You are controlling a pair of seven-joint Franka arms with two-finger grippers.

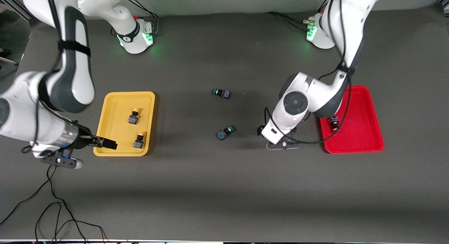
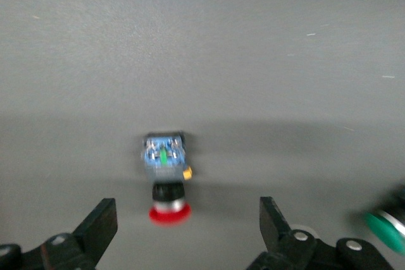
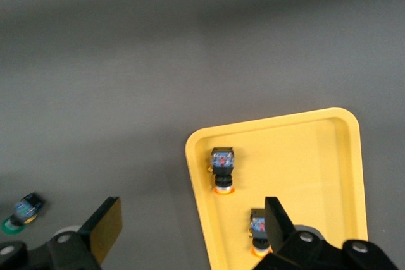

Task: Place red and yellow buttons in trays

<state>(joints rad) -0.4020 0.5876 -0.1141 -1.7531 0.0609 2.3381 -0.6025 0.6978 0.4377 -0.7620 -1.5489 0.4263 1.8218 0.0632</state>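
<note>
Two yellow-capped buttons (image 1: 134,116) are seen in the yellow tray (image 1: 111,131), one red-capped button (image 1: 334,122) in the red tray (image 1: 364,131), another red button (image 2: 166,175) on the table below the left gripper (image 2: 188,222), and both it and the right gripper (image 3: 190,226) are held wide open and empty.

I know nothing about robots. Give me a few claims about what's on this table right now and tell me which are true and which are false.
1. Two yellow-capped buttons lie in the yellow tray. True.
2. Both green-capped buttons sit in the red tray. False: they lie on the bare table between the two trays.
3. The left gripper is clamped on a red-capped button. False: its fingers are open, the button lying free on the table under them.
4. The right gripper is open, over the yellow tray's edge. True.
5. The red tray holds a button. True.
</note>
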